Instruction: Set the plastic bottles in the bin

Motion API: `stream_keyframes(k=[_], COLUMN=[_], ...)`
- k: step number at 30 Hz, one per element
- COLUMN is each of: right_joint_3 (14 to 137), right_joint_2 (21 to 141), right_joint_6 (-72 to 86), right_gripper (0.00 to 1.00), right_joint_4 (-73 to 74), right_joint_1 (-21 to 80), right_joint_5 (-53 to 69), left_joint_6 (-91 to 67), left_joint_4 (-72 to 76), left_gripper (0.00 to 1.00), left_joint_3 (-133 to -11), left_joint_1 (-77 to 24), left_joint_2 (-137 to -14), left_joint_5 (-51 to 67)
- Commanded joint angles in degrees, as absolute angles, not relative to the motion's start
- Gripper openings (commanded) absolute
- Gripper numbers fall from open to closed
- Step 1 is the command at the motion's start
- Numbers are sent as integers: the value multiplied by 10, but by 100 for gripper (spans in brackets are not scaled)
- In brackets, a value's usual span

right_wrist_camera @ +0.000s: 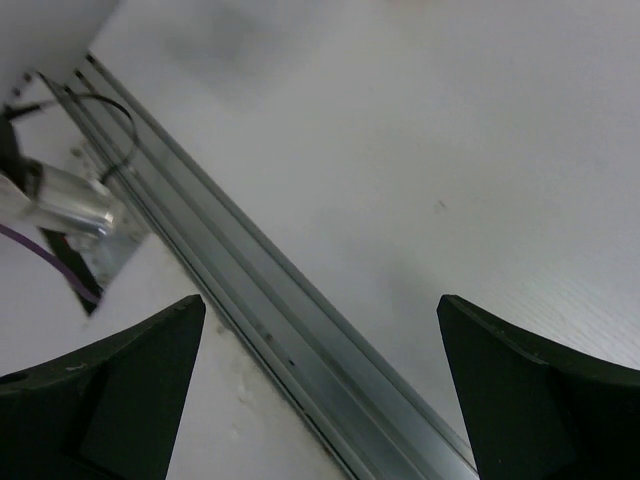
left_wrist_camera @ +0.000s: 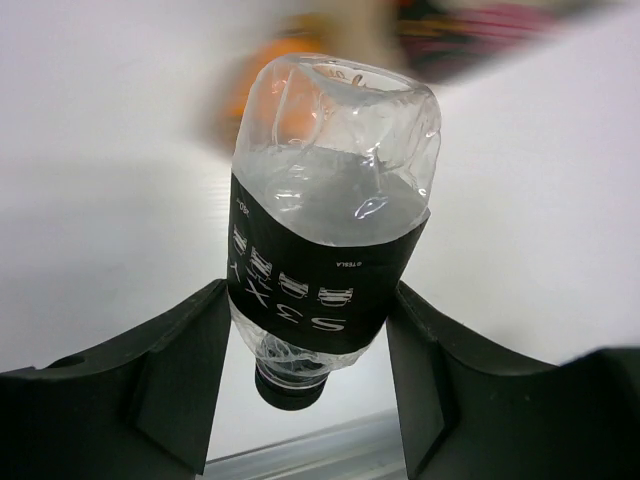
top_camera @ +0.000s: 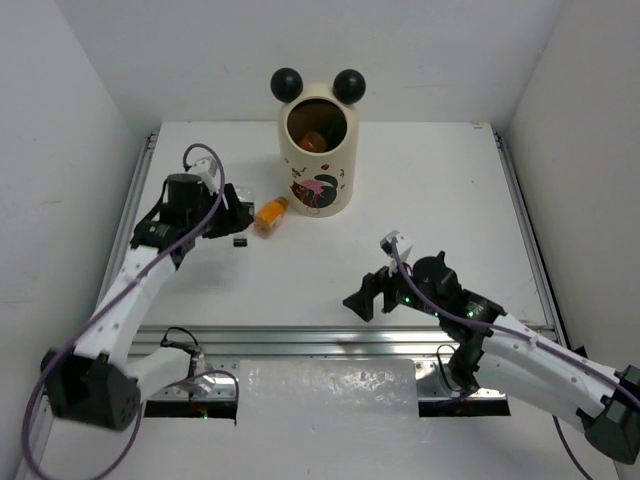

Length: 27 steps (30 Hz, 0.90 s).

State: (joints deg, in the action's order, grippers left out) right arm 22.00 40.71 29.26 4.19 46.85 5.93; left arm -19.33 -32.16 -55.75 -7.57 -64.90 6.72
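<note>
White table point(top_camera: 420, 200), white walls on three sides. Nearest you, the right gripper point(top_camera: 372, 296) hangs over the table's near edge, jaws spread wide with nothing between them. Its wrist camera gives you a metal rail point(right_wrist_camera: 290, 340) and white table below.

The left gripper point(left_wrist_camera: 310, 292) is clamped on the clear bottle point(left_wrist_camera: 335, 190), fingers pressing its black label, black cap point(left_wrist_camera: 290, 388) toward the wrist. From overhead you barely make that bottle out.

Just beyond the left fingertips lies an orange bottle point(top_camera: 270, 215), a blur at the wrist. Farther on stands the bin point(top_camera: 318, 190); the orange bottles point(top_camera: 313, 140) inside show from overhead only.
</note>
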Motion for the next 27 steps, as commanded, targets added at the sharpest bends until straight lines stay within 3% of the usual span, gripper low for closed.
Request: stream_keyframes(k=[1,9,13,21,24,27], right_joint_3=[350,567,643,680,684,672], right_joint_2=[452,566,631,689,702,694], right_joint_6=[341,338,300,299,297,283], right_gripper=[99,99,99,98,64,40], right_joint_4=[1,-31,-3,-21,-27,-45], right_joint_1=[468,467,467,467,467,468], right_joint_5=[74,189,217,253,282,286], left_joint_6=[-186,-278,-295,-301,-300,-298], left_joint_4=[-203,60,85,96,92,89], left_gripper=[0,0,0,0,0,22], left_joint_3=[-506,-421,-421,-440,-453,-467], left_joint_1=[-102,-152,-170,-184,-184,-185], left_joint_2=[-558,-418,-414,-428,-433,-441], left_joint_5=[338,537,559,562,556,559])
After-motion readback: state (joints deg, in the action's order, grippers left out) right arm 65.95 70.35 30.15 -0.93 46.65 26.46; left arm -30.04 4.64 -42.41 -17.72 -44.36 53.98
